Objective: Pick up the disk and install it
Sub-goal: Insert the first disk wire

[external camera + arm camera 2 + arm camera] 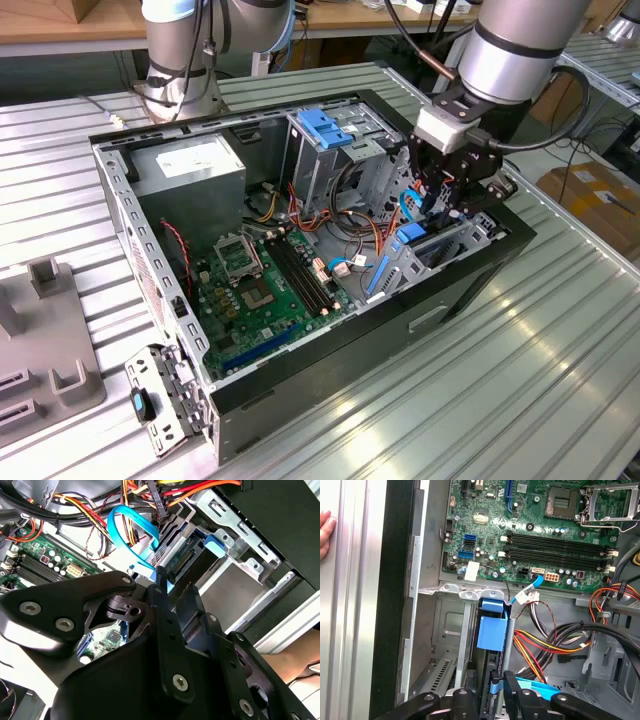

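Note:
The disk (pixel 492 625) stands on edge in the drive bay at the front corner of the open computer case (pixel 120 200), its blue side rail facing up. In the second wrist view the disk's connector end (pixel 186 556) and blue rail show just past the fingertips. My gripper (pixel 487 692) reaches down into the case with one black finger on each side of the disk's near end, opening. In the exterior view the gripper (pixel 440 200) hangs over the bay at the exterior view's right, with the disk's blue rail (pixel 410 237) just below it.
Orange, yellow and blue cables (pixel 555 645) crowd the space beside the bay. The green motherboard (pixel 260 290) lies on the case floor, a grey power supply (pixel 190 165) at the back. A person's hand (pixel 325 530) rests outside the case wall. A grey fixture (pixel 40 340) sits on the table.

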Robot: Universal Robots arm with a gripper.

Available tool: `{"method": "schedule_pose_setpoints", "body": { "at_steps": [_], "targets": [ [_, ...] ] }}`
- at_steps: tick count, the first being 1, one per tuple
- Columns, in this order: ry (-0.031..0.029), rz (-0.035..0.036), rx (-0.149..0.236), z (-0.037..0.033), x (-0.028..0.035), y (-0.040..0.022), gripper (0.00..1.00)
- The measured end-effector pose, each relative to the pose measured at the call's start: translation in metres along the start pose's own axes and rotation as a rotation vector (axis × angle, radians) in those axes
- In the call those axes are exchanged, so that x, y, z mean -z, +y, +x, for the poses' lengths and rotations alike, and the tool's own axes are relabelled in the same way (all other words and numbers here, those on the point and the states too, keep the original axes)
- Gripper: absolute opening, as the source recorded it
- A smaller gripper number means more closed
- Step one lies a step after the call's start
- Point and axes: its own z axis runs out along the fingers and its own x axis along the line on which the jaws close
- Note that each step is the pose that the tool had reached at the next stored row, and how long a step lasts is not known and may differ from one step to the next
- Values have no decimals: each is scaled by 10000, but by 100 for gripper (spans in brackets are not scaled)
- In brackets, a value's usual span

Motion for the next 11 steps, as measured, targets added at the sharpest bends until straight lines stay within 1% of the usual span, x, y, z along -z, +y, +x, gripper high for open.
{"method": "schedule_pose_setpoints", "body": {
  "at_steps": [1, 2, 3, 4, 6, 8, 11],
  "targets": [
    [1, -1, 0, 0, 14, -1, 36],
    [-2, 0, -1, -2, 48, -5, 36],
    [-1, 0, 0, -4, 95, -10, 36],
    [-2, 0, 0, -4, 124, -12, 36],
    [-1, 0, 0, -2, 163, -15, 36],
    [-2, 0, -1, -1, 186, -17, 36],
    [-6, 1, -1, -1, 188, -18, 36]
  ]
}}
